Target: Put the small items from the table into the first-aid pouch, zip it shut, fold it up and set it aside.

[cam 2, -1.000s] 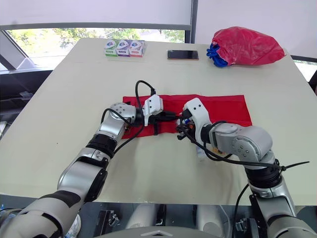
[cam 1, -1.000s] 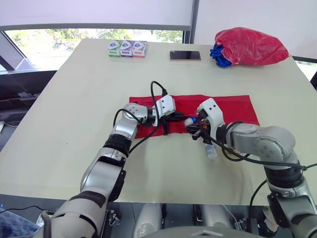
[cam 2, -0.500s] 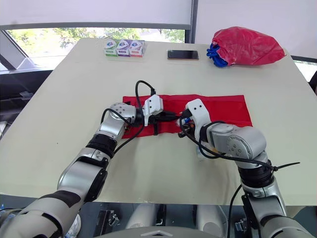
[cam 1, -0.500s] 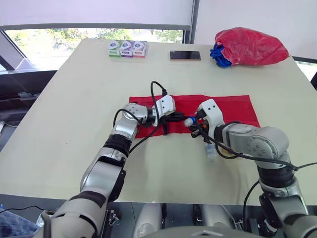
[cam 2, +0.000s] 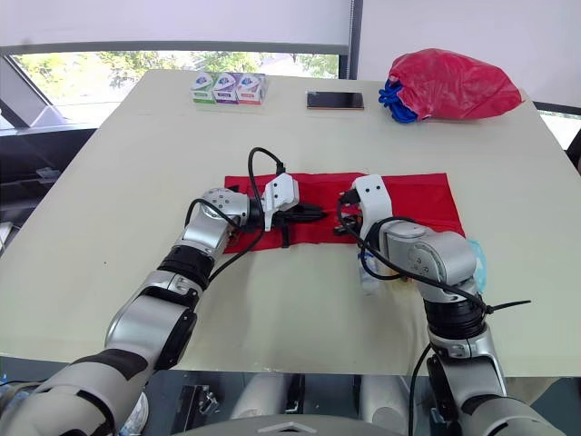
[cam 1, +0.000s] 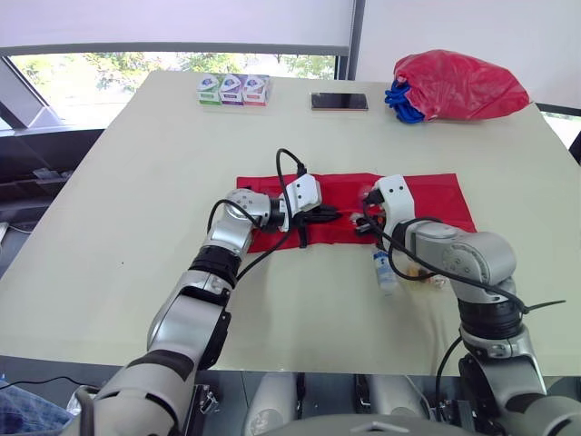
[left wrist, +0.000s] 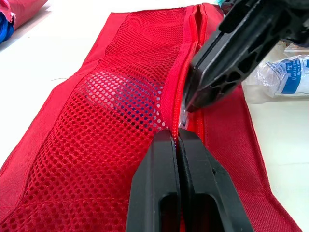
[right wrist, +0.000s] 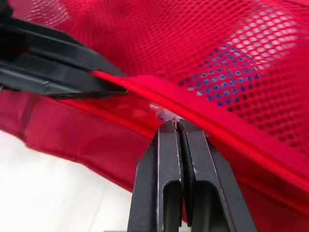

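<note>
We've got left fingers (left wrist: 161, 164) clamped on the red pouch (cam 1: 427, 195) at its zipper, right fingers (right wrist: 169, 159) pinched shut on an item's clear wrap in the pouch's opening (right wrist: 163, 112), 1 packet (cam 1: 385, 271) nearby.

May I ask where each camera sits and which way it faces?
Head eyes: on the head, forward and down over the table; left gripper and right gripper show.
Left wrist: along its shut fingers onto the pouch; right gripper shows too.
Right wrist: along its shut fingers onto the pouch; left gripper shows too.
All share the pouch.
</note>
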You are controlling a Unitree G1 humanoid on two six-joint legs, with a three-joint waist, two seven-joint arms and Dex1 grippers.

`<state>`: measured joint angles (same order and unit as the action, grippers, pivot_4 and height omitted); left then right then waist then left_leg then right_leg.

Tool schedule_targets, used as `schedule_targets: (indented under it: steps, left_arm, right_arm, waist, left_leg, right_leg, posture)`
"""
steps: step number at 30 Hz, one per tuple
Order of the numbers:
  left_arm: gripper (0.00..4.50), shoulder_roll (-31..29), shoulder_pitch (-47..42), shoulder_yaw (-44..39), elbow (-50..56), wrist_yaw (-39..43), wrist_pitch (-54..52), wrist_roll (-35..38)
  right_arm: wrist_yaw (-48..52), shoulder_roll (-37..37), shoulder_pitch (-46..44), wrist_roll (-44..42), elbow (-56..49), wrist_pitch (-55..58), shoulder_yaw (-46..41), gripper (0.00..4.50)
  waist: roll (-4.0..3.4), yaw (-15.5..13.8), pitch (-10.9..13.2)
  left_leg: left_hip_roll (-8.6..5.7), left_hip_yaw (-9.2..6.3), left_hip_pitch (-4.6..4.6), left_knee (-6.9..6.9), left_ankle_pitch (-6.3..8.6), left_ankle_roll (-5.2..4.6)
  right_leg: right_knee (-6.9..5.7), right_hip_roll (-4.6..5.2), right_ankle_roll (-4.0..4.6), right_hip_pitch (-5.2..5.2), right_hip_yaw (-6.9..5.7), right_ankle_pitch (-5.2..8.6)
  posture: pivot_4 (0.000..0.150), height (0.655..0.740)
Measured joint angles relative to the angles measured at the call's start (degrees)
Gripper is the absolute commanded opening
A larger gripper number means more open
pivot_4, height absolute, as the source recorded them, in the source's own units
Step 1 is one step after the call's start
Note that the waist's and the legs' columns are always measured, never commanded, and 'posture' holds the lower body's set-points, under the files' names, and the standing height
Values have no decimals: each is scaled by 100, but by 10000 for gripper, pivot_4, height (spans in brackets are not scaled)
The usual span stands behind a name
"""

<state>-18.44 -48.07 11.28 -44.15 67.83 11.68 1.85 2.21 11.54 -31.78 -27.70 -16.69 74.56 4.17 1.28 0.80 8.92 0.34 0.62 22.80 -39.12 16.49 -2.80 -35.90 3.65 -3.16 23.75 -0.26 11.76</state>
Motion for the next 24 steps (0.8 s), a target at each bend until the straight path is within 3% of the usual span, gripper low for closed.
schedule_targets:
  steps: [24]
  left_arm:
    - [0, -30, 0, -1, 2, 55, -2, 0]
  right_arm:
    - [64, -298, 113, 1081, 453, -1159, 241, 930]
  waist:
    - [0, 6, 0]
  left_leg:
    - [-2, 0, -1, 0, 0, 1]
  right_leg:
    - [0, -1, 0, 0, 0, 0]
  posture:
    - [1500, 7400]
